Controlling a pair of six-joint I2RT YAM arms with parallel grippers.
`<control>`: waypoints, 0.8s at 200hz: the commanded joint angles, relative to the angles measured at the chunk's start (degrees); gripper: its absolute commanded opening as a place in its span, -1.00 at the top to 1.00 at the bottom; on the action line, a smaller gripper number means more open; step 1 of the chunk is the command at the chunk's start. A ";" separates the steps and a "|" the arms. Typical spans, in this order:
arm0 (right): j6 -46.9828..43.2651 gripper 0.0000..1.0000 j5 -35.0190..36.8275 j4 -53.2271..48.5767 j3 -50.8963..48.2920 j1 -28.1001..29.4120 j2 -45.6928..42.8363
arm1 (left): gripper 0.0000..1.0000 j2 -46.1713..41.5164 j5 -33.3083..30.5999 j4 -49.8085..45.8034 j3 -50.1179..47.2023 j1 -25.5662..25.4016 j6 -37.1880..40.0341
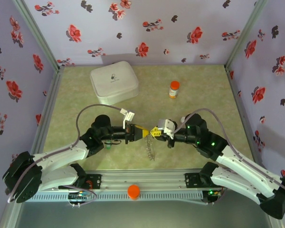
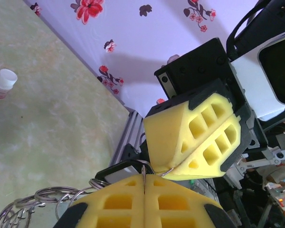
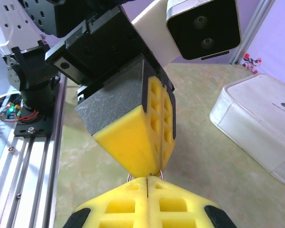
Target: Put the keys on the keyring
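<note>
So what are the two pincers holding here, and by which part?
Both pinch the thin grey metal chain loop at one end, left pincer and right pincer tip to tip; the rest trails free.

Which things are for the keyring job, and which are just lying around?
For the job: grey metal chain of loops, pinched by the left gripper and right gripper, jaws shut.
Just lying about: white rounded plastic box; small orange-capped pill bottle.
</note>
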 commanded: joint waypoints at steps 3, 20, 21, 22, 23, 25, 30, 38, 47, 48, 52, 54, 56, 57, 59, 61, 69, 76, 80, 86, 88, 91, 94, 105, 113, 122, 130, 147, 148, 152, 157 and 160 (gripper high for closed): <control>1.60 1.00 -6.18 -6.33 0.49 -0.35 0.11 | 1.00 0.17 -0.59 10.65 -0.54 1.31 -2.69; 2.20 1.00 -7.41 -6.88 0.54 -0.45 0.67 | 1.00 0.97 -0.43 13.79 -1.11 1.42 -3.77; 2.23 1.00 -7.47 -6.82 0.50 -0.49 0.66 | 1.00 1.01 -0.43 13.92 -1.14 1.42 -3.82; 2.30 1.00 -7.50 -6.79 0.47 -0.51 0.71 | 1.00 1.07 -0.42 14.03 -1.21 1.47 -3.84; 2.33 1.00 -7.51 -6.82 0.46 -0.52 0.73 | 1.00 1.10 -0.42 14.12 -1.19 1.49 -3.85; 2.46 1.00 -7.59 -6.80 0.43 -0.48 0.70 | 1.00 1.19 -0.44 14.33 -1.18 1.50 -3.82; 2.74 1.00 -7.66 -6.65 0.23 -0.47 0.67 | 1.00 1.30 -0.42 14.72 -1.30 1.51 -3.86; 3.26 1.00 -7.86 -6.29 0.01 -0.49 0.53 | 1.00 1.46 -0.42 15.13 -1.36 1.49 -3.87; 4.07 1.00 -8.18 -5.63 -0.16 -0.52 0.41 | 1.00 1.47 -0.42 15.28 -1.37 1.60 -3.78; 4.18 1.00 -8.25 -5.49 -0.20 -0.53 0.40 | 1.00 1.44 -0.42 15.28 -1.41 1.60 -3.73; 4.63 1.00 -8.43 -4.94 -0.25 -0.53 0.40 | 1.00 1.53 -0.43 15.28 -1.36 1.60 -3.62; 4.88 1.00 -8.48 -4.74 -0.32 -0.53 0.33 | 1.00 1.50 -0.43 15.28 -1.38 1.60 -3.56; 5.16 1.00 -8.55 -4.32 -0.40 -0.55 0.31 | 1.00 1.55 -0.42 15.25 -1.36 1.64 -3.57; 5.30 1.00 -8.57 -4.13 -0.46 -0.54 0.27 | 1.00 1.56 -0.42 15.22 -1.36 1.62 -3.50; 5.55 1.00 -8.64 -3.56 -0.55 -0.60 0.29 | 1.00 1.59 -0.49 15.24 -1.36 1.62 -3.47; 5.84 1.00 -8.77 -3.19 -0.63 -0.55 0.30 | 1.00 1.60 -0.50 15.25 -1.36 1.67 -3.46; 7.12 1.00 -8.68 -1.29 -1.17 -0.58 0.29 | 1.00 1.66 -0.66 15.27 -1.42 1.69 -3.29; 7.93 1.00 -8.56 0.15 -1.62 -0.56 0.36 | 1.00 1.75 -0.68 15.28 -1.43 1.66 -3.17; 8.46 1.00 -8.50 0.81 -1.87 -0.53 0.36 | 1.00 1.75 -0.77 15.27 -1.40 1.68 -3.04; 8.84 1.00 -7.97 1.66 -2.14 -0.53 0.38 | 1.00 1.82 -0.86 15.27 -1.40 1.68 -3.02; 8.86 1.00 -7.75 1.83 -2.24 -0.57 0.39 | 1.00 1.81 -0.86 15.32 -1.48 1.68 -2.91; 8.86 1.00 -7.38 2.12 -2.31 -0.54 0.32 | 1.00 1.76 -0.91 15.36 -1.45 1.73 -2.78; 8.81 1.00 -6.72 2.30 -2.44 -0.53 0.20 | 1.00 1.73 -0.97 15.36 -1.52 1.69 -2.63; 8.71 1.00 -2.66 3.35 -2.91 -0.60 -0.50 | 1.00 1.34 -1.55 15.32 -1.85 1.68 -1.36; 7.74 1.00 0.01 3.96 -3.43 -0.56 -1.58 | 1.00 0.58 -2.69 15.16 -2.37 1.68 -0.30; 7.38 1.00 2.89 5.62 -4.05 -0.55 -2.89 | 1.00 -0.39 -4.37 14.46 -2.83 1.68 1.22; 6.62 1.00 4.68 6.76 -4.51 -0.55 -3.74 | 1.00 -1.24 -5.39 13.21 -2.89 1.68 2.49; 5.71 1.00 6.79 8.90 -4.76 -0.53 -4.21 | 1.00 -2.03 -7.01 10.53 -2.59 1.70 3.59; 5.66 1.00 6.84 9.07 -4.75 -0.57 -4.19 | 1.00 -2.07 -7.05 10.44 -2.59 1.69 3.51; 5.62 1.00 6.89 9.64 -4.82 -0.58 -4.18 | 1.00 -2.11 -7.17 10.29 -2.52 1.76 3.42; 5.62 1.00 6.78 10.57 -4.95 -0.53 -4.11 | 1.00 -2.07 -7.32 10.22 -2.42 1.77 3.17; 5.61 1.00 6.64 11.19 -5.09 -0.53 -3.96 | 1.00 -2.05 -7.37 10.12 -2.39 1.70 2.98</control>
